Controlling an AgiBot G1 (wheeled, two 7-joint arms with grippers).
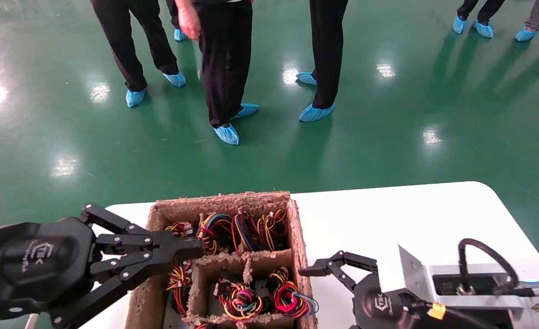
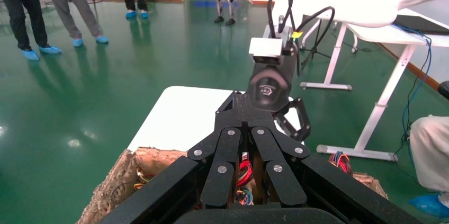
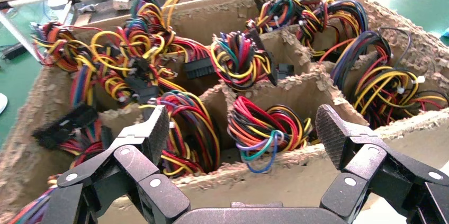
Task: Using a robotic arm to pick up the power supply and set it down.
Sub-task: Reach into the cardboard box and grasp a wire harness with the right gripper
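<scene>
Left gripper (image 1: 191,249) nearest head camera: fingers closed together, tips over left edge of brown fibre crate (image 1: 296,237), holding nothing; likely idle. Right gripper (image 3: 243,139) beside crate's right wall, jaws spread wide, empty, facing compartments, likely lining up for reach-in. Power supply (image 1: 255,292): bundled cables in crate compartments; only wires clearly visible. White table (image 1: 388,214) right of crate, probable set-down area.

brown fibre crate (image 1: 299,237) with dividers on a white table (image 1: 411,219), green floor (image 1: 388,137), probably five people (image 1: 226,59) standing around
</scene>
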